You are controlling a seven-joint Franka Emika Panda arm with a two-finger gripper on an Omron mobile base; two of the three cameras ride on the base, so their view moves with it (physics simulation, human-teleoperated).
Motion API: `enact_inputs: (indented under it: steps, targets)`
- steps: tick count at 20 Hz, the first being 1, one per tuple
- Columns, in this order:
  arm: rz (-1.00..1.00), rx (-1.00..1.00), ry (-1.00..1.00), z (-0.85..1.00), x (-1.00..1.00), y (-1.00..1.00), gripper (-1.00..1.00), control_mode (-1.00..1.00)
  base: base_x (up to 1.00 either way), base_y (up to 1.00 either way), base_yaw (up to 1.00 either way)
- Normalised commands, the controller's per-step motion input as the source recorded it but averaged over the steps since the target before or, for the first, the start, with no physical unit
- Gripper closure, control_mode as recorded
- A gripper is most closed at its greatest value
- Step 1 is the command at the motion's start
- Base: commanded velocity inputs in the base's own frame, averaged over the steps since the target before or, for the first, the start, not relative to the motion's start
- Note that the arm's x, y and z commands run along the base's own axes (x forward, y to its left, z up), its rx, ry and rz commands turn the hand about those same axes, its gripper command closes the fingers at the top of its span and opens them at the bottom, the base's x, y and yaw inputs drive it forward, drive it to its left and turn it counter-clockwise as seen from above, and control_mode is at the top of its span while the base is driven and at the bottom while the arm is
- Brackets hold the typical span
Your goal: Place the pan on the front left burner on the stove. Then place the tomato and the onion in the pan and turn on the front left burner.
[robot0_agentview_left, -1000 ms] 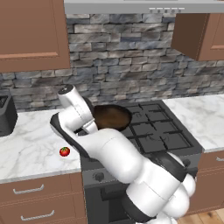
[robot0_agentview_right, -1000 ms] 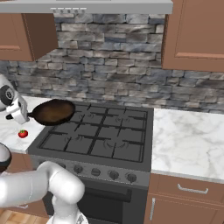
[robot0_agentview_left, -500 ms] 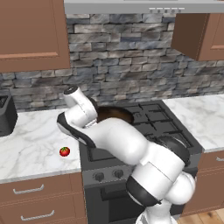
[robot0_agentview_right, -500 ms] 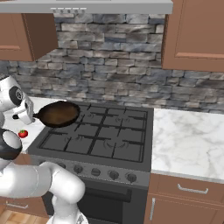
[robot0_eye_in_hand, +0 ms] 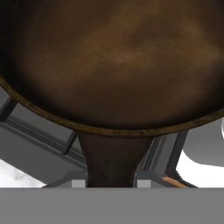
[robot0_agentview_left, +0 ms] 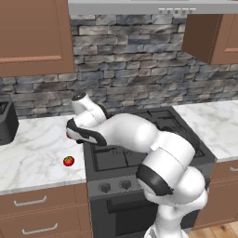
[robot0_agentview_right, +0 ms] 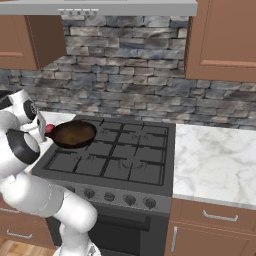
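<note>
Dark cast iron is being held over the left side of the stove (robot0_agentview_right: 115, 160): the pan (robot0_agentview_right: 73, 134) is being carried by its handle, with its brownish inner face turned up, and in the right base view it is seen above the black grates near the back left burner. Whether it is touching the grate cannot be told. In the hand view the pan's handle (robot0_eye_in_hand: 111, 159) is being clamped in the claw (robot0_eye_in_hand: 109, 181), whose jaws are drawn narrow about it, and the wide round pan is spreading across the upper part above grate bars and a strip of white marble. The tomato (robot0_agentview_left: 69, 161) is being left on the white marble worktop (robot0_agentview_left: 32, 148) to the left of the stove, well apart from the pan, its small green cap upward. A second red ball, probably the onion (robot0_agentview_right: 49, 128), is being partly hidden just beside the pan's left rim in the right base view.
</note>
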Motion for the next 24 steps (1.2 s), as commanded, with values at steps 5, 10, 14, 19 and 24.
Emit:
enact_inputs:
  steps: [5, 10, 14, 19, 24]
  targets:
    - [-0.03, 0.0, 0.0, -0.26, 0.18, -0.06, 1.0, -1.0, 0.0, 0.0, 0.0]
    - [-0.02, 0.0, 0.0, -0.27, 0.25, -0.09, 1.0, -1.0, 0.0, 0.0, 0.0]
    - [-0.03, 0.0, 0.0, -0.29, 0.24, -0.13, 1.0, -1.0, 0.0, 0.0, 0.0]
    - [-0.03, 0.0, 0.0, -0.3, 0.21, -0.08, 1.0, -1.0, 0.0, 0.0, 0.0]
    - [-0.03, 0.0, 0.0, -0.28, 0.22, -0.04, 1.0, -1.0, 0.0, 0.0, 0.0]
